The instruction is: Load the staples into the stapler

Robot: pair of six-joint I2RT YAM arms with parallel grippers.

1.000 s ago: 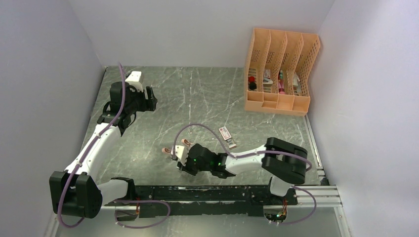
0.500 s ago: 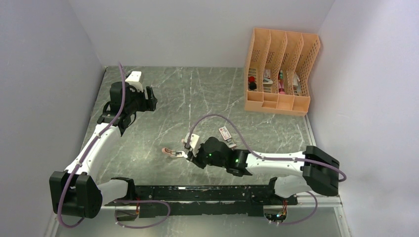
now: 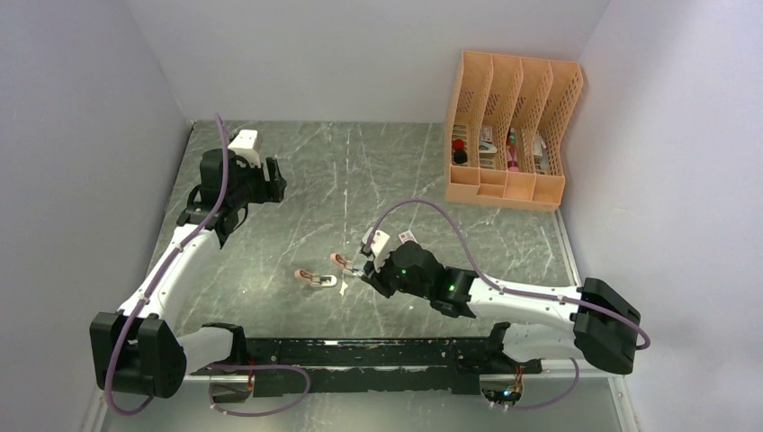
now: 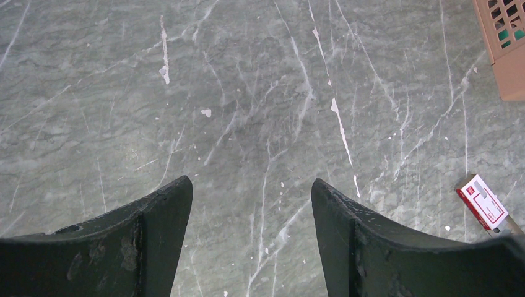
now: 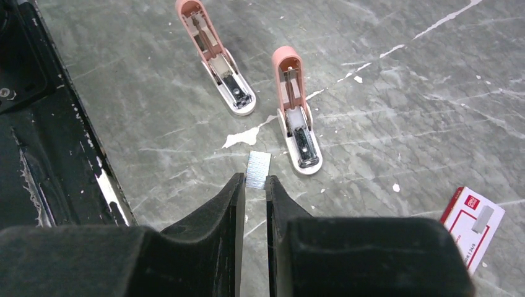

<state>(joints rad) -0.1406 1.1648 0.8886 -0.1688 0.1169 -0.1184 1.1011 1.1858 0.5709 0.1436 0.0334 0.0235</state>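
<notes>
Staples (image 5: 258,170) weren't loaded yet. Over the counter (image 5: 402,93) the left fingers (image 4: 155,235) stood apart, empty; the right fingers (image 5: 216,229), just beside the nearer open stapler (image 5: 298,114) mid-frame, clamped that tiny strip (by its end only). Tilted, it could slip or miss the channel.

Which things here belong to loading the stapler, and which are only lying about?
For the job: staple strip pinched in the right gripper; staple box; open stapler nearest the strip, probably.
Lying about: second open stapler; orange organiser with its oddments; left gripper, open and idle.
</notes>
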